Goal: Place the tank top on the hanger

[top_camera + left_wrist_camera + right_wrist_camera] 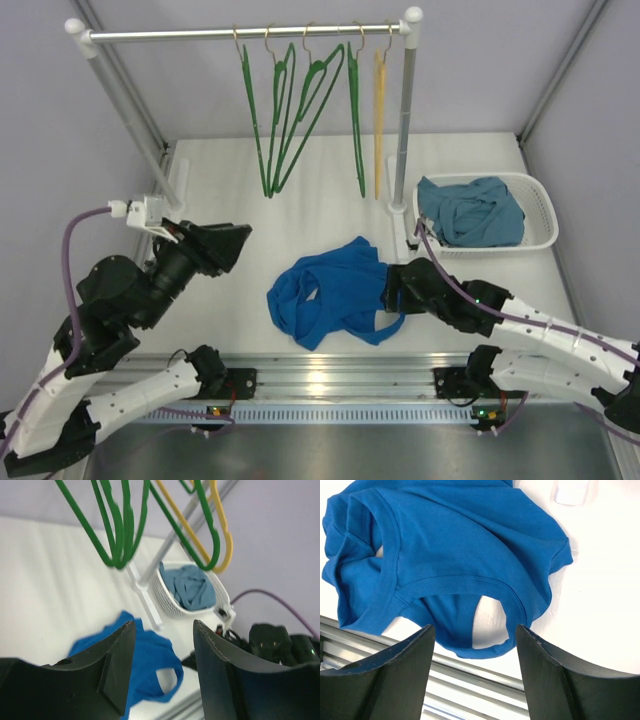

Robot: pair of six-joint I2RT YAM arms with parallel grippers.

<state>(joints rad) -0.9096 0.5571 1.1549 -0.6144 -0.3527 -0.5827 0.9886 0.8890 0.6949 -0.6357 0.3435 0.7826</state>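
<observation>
The royal-blue tank top [330,290] lies crumpled on the white table near the front middle; it also shows in the right wrist view [455,560] and the left wrist view [145,655]. Several green hangers [300,110] hang by brass hooks from the rail at the back, also seen close in the left wrist view [117,530]. My right gripper [392,292] is open and empty, hovering at the top's right edge over a strap loop [490,630]. My left gripper [232,245] is open and empty, raised left of the top, facing the hangers.
A yellow hanger [379,120] hangs at the right end of the rail [240,34]. A white basket [540,215] holding a teal-blue garment [470,210] stands at the back right. The rail's post and foot [400,205] stand beside the basket. A metal strip edges the table front.
</observation>
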